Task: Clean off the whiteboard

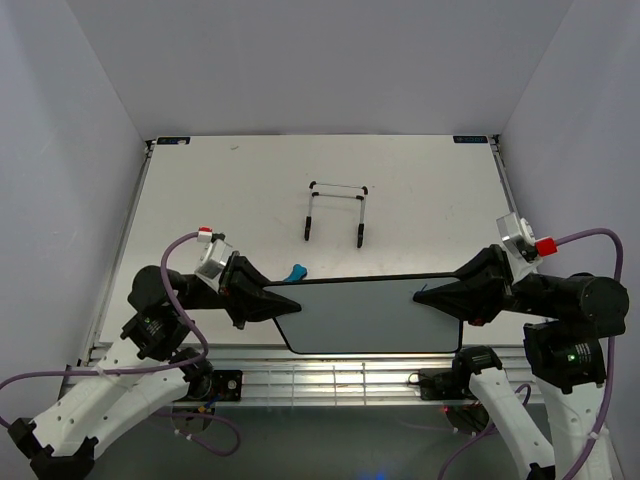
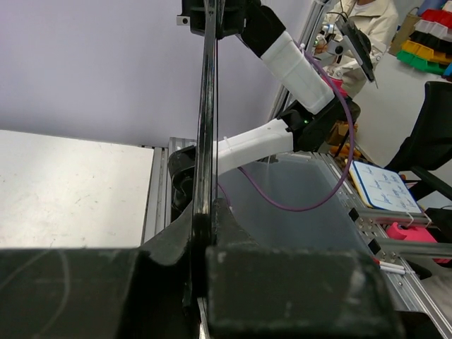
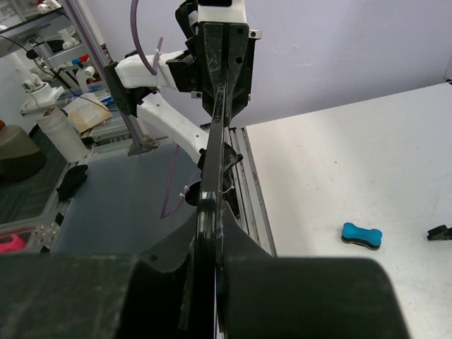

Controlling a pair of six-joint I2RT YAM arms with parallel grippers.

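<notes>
The whiteboard [image 1: 365, 318] is held by its two short ends, lifted over the table's near edge and tilted so its greyish face shows from above. The face looks blank apart from a small blue mark by its right end. My left gripper [image 1: 284, 305] is shut on the left end and my right gripper [image 1: 432, 298] on the right end. Each wrist view shows the board edge-on as a thin black rim [image 2: 206, 127] [image 3: 216, 152] running away between the closed fingers [image 2: 282, 282] [image 3: 296, 296]. The blue bone-shaped eraser [image 1: 296, 271] lies on the table just behind the board; it also shows in the right wrist view [image 3: 361, 234].
A thin black wire stand [image 1: 337, 212] stands mid-table, behind the board and eraser. The white table [image 1: 430, 200] is ringed by grey-lilac walls. A slotted aluminium rail [image 1: 340, 372] runs along the near edge under the board.
</notes>
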